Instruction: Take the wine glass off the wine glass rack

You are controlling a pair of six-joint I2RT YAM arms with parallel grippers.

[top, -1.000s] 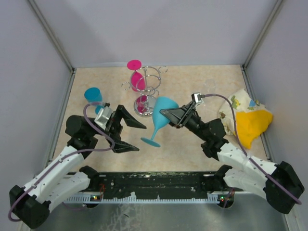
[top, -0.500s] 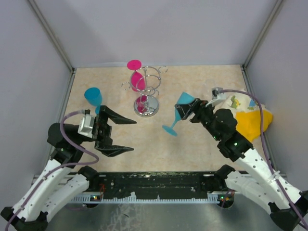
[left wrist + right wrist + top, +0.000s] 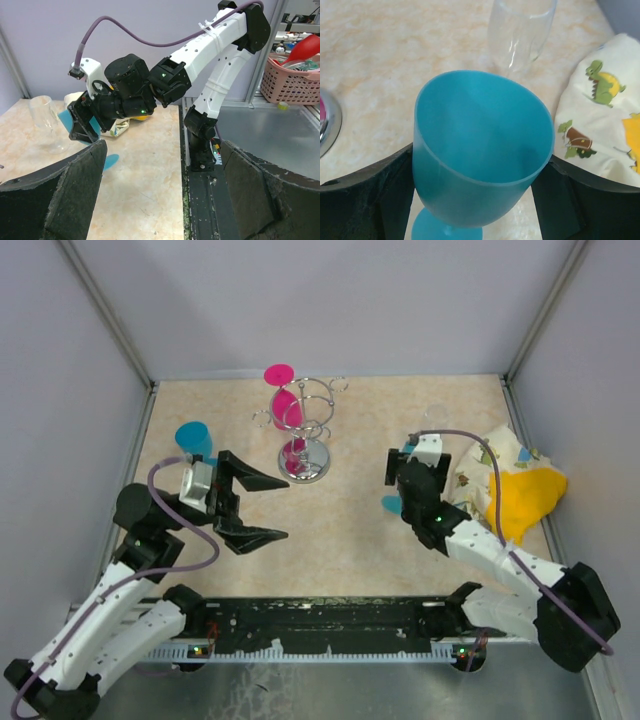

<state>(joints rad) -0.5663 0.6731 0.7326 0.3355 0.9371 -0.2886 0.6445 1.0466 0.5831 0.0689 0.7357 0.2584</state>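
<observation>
Tabletop [image 3: 350, 550] marbled beige (walls [image 3: 330, 300] grey); right gripper [image 3: 402, 478] clasps wine glass [image 3: 482, 145].

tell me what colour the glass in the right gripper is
Turquoise blue; the wine glass shows best in the right wrist view.

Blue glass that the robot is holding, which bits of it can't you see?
- Top view: the blue glass is almost wholly hidden under the right arm; only small blue bits show.
- Right wrist view: its foot is cut off by the bottom edge; the jaws cover its sides.
- Left wrist view: a left jaw hides part of its foot.
</observation>
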